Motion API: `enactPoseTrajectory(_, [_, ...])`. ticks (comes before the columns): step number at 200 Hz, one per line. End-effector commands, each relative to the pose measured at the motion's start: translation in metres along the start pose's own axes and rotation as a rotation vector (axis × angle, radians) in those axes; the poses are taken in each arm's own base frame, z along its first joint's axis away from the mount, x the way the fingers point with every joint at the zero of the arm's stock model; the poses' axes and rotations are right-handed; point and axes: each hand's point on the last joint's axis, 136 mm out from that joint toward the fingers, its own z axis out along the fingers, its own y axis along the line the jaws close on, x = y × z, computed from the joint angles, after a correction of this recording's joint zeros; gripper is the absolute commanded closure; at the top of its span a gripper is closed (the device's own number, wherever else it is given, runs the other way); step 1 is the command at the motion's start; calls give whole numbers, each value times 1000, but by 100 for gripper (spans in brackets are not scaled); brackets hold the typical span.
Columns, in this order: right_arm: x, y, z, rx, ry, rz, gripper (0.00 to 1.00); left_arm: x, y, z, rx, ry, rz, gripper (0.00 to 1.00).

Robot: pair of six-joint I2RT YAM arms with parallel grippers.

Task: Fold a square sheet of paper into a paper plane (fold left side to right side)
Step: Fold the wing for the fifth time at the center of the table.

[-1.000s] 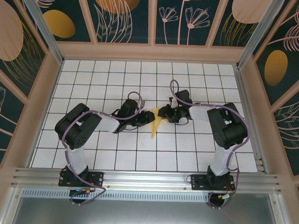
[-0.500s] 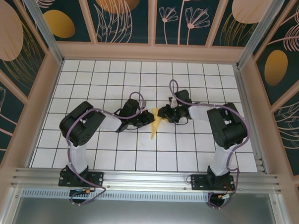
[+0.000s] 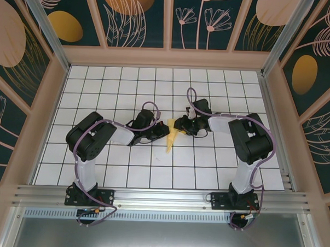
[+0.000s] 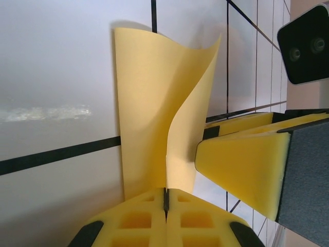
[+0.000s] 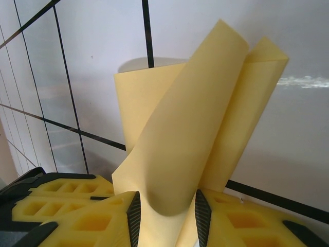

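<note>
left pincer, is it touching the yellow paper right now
Touching. In the left wrist view the left pincer is shut, its jaws pressed together on the lower edge of the paper, which runs into the seam between them.

The desk (image 3: 97, 170) is a white surface that thin black lines divide into square tiles. It takes the middle of the top view. At the centre of the frame the yellow paper (image 3: 171, 139) is on it, a slim folded shape with its point toward the lower edge. In the wrist views the paper curls up from the tiles.
</note>
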Motion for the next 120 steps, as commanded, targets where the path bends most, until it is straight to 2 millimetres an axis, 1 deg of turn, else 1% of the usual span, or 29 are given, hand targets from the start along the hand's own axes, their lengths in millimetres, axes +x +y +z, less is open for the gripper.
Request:
enactPoseTrajectory(1, [19, -33, 20, 116, 53, 7, 62, 4, 17, 1, -46, 1, -1, 96])
enactPoseTrajectory(37, [15, -26, 18, 97, 40, -10, 62, 8, 22, 1, -48, 11, -11, 97])
enactPoseTrajectory(55, [8, -11, 13, 50, 18, -38, 62, 12, 25, 2, -45, 20, -19, 98])
enactPoseTrajectory(87, [-5, 16, -6, -8, -36, -87, 62, 17, 30, 3, -41, 28, -33, 99])
enactPoseTrajectory(120, [-11, 30, -25, -6, -80, -108, 63, 17, 32, 4, -47, 30, -32, 99])
